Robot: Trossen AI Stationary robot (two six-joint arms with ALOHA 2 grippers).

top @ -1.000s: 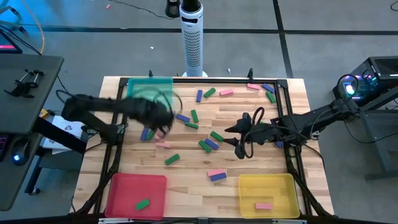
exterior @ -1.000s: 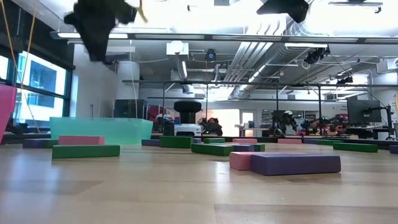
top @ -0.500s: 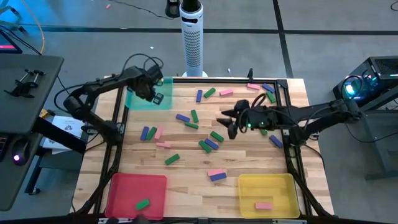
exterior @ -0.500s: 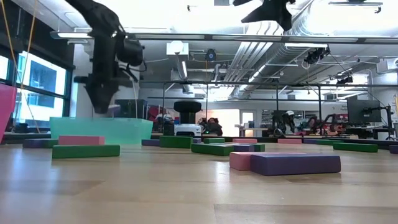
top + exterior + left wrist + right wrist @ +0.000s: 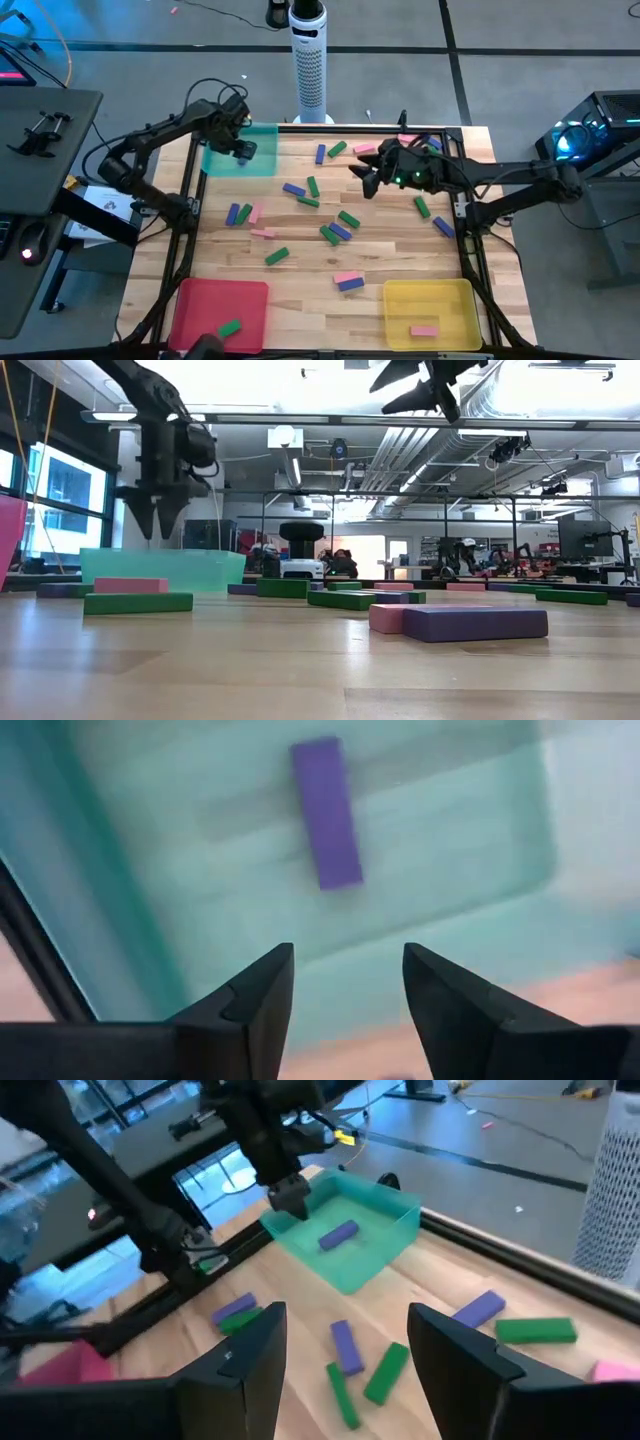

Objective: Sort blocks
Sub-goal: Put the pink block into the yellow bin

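The wooden table [image 5: 300, 250] carries three trays: teal tray [image 5: 240, 150] at the far left corner, red tray [image 5: 220, 310] and yellow tray [image 5: 432, 310] along the near edge, apparently one per colour. Left gripper [image 5: 242, 150] hangs over the teal tray, jaws parted and holding nothing, and a blue block [image 5: 327, 812] lies on the tray floor right below it, so that reads as a drop-off. Right gripper [image 5: 367, 180] hovers above the middle of the table, jaws wide and empty, likely lining up a pick. Most blocks [image 5: 330, 232] are scattered loose across the wood, blue, green and pink. One green block [image 5: 230, 328] sits in the red tray, one pink block [image 5: 423, 330] in the yellow.
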